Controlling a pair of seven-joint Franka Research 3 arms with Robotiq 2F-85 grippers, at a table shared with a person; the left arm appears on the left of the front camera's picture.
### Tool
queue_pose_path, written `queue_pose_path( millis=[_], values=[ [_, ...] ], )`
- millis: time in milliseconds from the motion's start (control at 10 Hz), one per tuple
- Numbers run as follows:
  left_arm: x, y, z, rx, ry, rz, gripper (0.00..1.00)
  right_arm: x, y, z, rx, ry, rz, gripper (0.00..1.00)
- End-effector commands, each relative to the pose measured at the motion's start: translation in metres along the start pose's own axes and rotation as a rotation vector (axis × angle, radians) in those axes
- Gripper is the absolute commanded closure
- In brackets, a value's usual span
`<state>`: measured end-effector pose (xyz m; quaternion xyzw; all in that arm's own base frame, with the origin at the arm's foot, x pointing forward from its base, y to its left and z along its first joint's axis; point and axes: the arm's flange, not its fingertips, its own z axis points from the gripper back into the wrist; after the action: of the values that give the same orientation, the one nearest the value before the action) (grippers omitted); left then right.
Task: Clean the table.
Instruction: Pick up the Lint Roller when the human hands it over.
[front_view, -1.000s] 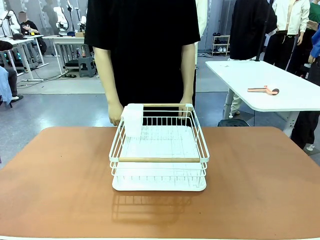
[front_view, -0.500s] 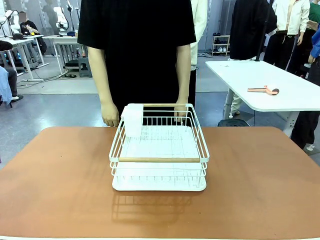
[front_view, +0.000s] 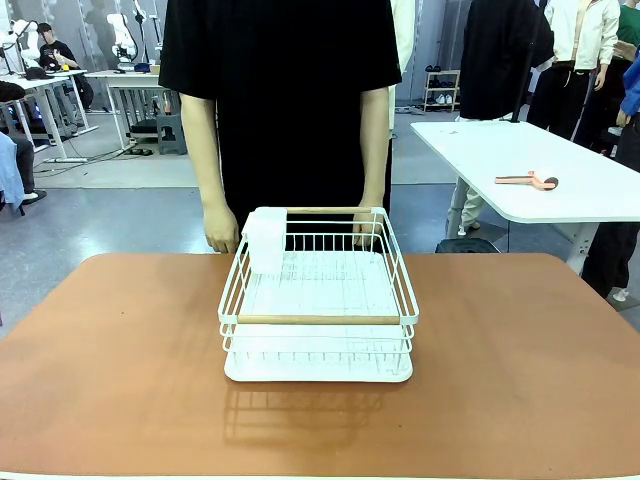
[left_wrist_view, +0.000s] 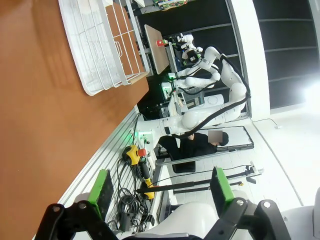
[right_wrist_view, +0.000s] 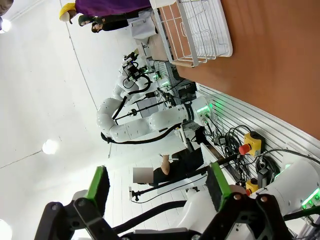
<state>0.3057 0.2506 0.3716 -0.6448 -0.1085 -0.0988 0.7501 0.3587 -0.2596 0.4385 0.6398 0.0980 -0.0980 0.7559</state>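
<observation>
Person's hands still hang just behind the wire rack (front_view: 318, 300) — worktop (front_view: 520, 340) cleaning seemingly unstarted, left fingers (left_wrist_view: 104, 186) and right fingers (right_wrist_view: 98, 189) wide apart, empty.

One reddish-brown table (front_view: 520, 340) bearing one white wire rack (front_view: 318, 300) with two wooden bars (front_view: 318, 320) and one white cloth (front_view: 265, 240); one person (front_view: 290, 100), two hands (front_view: 221, 230), upper centre; one white table (front_view: 590, 200), upper right.
</observation>
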Motion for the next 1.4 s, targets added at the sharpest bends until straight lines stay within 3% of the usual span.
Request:
queue_pose_path(
  millis=[0, 1300],
  values=[
    [-0.0016, 0.0002, 0.0031, 0.007, -0.008, 0.0, 0.0, -0.0006, 0.0042, 0.0, 0.01, -0.007, -0.009, 0.0],
    [-0.0016, 0.0002, 0.0031, 0.007, -0.008, 0.0, 0.0, -0.0006, 0.0042, 0.0, 0.01, -0.007, -0.009, 0.0]
  ],
)
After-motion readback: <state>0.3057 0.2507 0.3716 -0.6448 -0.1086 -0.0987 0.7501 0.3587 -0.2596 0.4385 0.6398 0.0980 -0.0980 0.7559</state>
